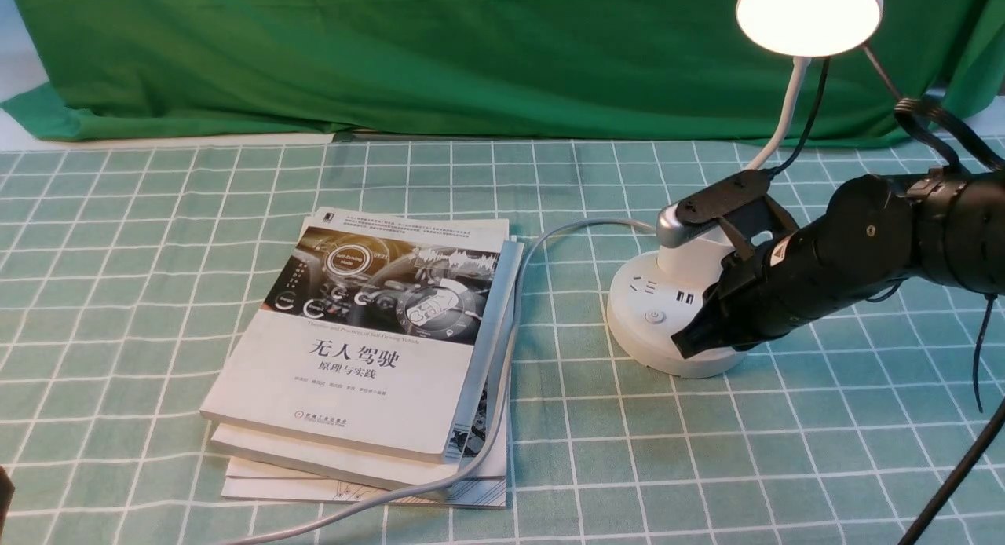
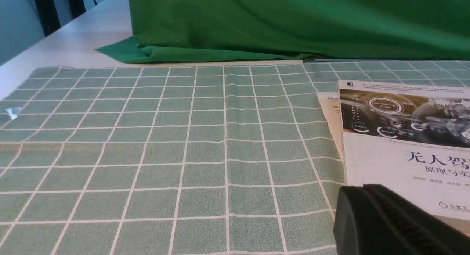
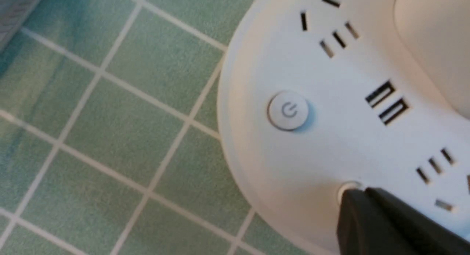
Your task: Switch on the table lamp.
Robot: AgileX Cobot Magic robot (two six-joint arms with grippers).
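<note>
The white table lamp stands at the right of the table; its disc head (image 1: 809, 15) glows and its round base (image 1: 637, 334) carries sockets and a power button (image 1: 654, 317). My right gripper (image 1: 685, 345) is shut, and its tip rests on the front edge of the base. In the right wrist view the shut tip (image 3: 354, 198) covers most of a second round button (image 3: 346, 188), while the power-symbol button (image 3: 289, 110) lies uncovered beside it. My left gripper (image 2: 361, 191) is shut on nothing, at the table's front left, well away from the books.
A stack of books (image 1: 369, 349) lies mid-table, also seen as the books (image 2: 404, 148) in the left wrist view. The lamp's grey cable (image 1: 514, 325) runs past their right edge to the table front. A green backdrop cloth (image 1: 392, 58) hangs behind the checked tablecloth (image 1: 118, 294).
</note>
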